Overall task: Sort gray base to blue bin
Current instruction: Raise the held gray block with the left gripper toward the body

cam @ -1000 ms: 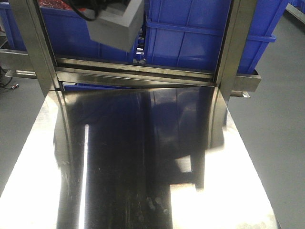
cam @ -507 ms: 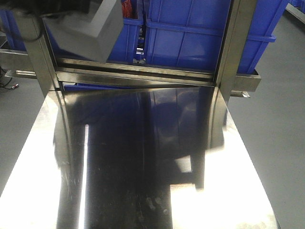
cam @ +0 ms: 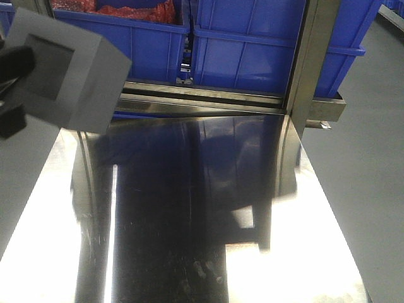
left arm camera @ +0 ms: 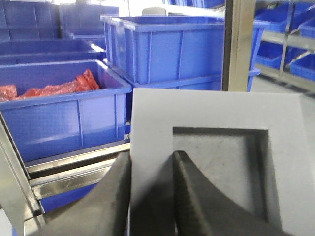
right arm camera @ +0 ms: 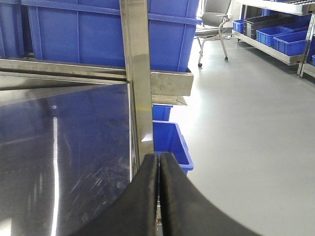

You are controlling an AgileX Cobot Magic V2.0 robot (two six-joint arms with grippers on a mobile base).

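Observation:
The gray base [cam: 63, 82] hangs in the air over the table's far left corner, its square recess facing the camera. My left gripper [cam: 16, 95] is shut on it. In the left wrist view one finger lies inside the recess of the gray base [left arm camera: 216, 113] and the other outside, so my left gripper [left arm camera: 151, 155] pinches its wall. Blue bins stand on the rack behind: one holding red material [cam: 136, 38] and a taller one [cam: 252, 50]. Which of them is the task's blue bin I cannot tell. My right gripper [right arm camera: 158, 155] is shut and empty at the table's right edge.
A shiny steel table [cam: 189, 214] fills the front view. Steel uprights [cam: 309, 63] and a rail [cam: 202, 98] separate it from the bins. A small blue bin [right arm camera: 170, 140] sits on the floor to the table's right, and an office chair [right arm camera: 214, 22] stands farther off.
My left gripper has carried the gray base from in front of the bins to the left and nearer the camera. The base has turned so its recess now shows.

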